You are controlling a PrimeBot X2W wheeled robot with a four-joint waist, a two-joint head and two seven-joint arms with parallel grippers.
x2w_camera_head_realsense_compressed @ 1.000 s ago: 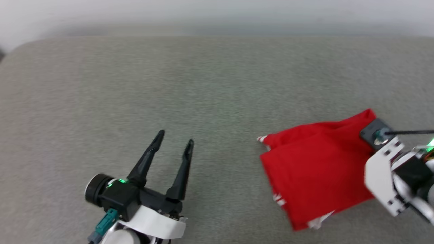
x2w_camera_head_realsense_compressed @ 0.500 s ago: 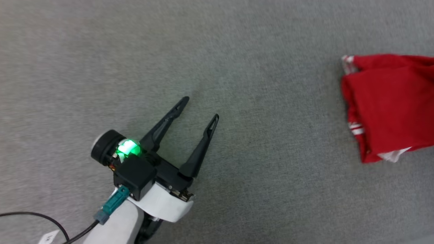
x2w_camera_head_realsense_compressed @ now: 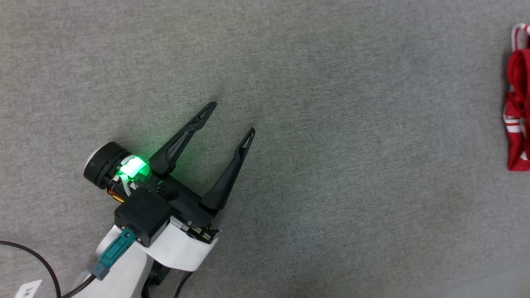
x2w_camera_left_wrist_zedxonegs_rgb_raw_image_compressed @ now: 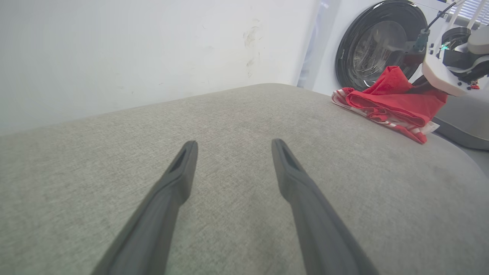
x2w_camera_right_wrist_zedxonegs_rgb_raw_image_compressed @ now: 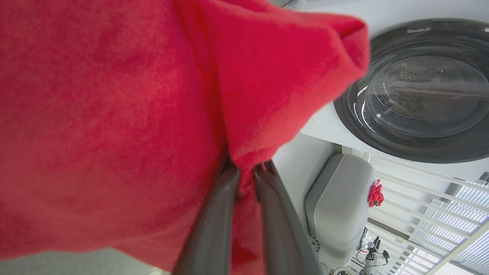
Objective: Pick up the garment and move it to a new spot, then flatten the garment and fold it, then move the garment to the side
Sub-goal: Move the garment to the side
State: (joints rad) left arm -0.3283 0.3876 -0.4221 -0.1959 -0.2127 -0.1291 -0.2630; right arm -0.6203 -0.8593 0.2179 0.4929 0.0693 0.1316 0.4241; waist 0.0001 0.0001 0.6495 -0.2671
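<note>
The garment (x2w_camera_head_realsense_compressed: pixel 519 103), a folded red jersey with red-white striped trim, lies at the right edge of the head view on the grey cushion. In the left wrist view the garment (x2w_camera_left_wrist_zedxonegs_rgb_raw_image_compressed: pixel 389 103) rests near the cushion's far right corner, one corner lifted. My right gripper (x2w_camera_right_wrist_zedxonegs_rgb_raw_image_compressed: pixel 246 172) is shut on a fold of the garment (x2w_camera_right_wrist_zedxonegs_rgb_raw_image_compressed: pixel 114 114). My left gripper (x2w_camera_head_realsense_compressed: pixel 230 118) is open above bare cushion, far left of the jersey, nothing between its fingers (x2w_camera_left_wrist_zedxonegs_rgb_raw_image_compressed: pixel 183 168).
A washing machine door (x2w_camera_left_wrist_zedxonegs_rgb_raw_image_compressed: pixel 376 44) stands just beyond the cushion's right end, behind the jersey. A white wall (x2w_camera_left_wrist_zedxonegs_rgb_raw_image_compressed: pixel 133 49) runs along the far side. The grey cushion (x2w_camera_head_realsense_compressed: pixel 331 165) stretches wide between my left gripper and the jersey. A black cable (x2w_camera_head_realsense_compressed: pixel 33 256) trails at lower left.
The head camera has swung left and down, so the jersey has slid to the right edge and the right arm has left the picture. The left gripper stays open.
</note>
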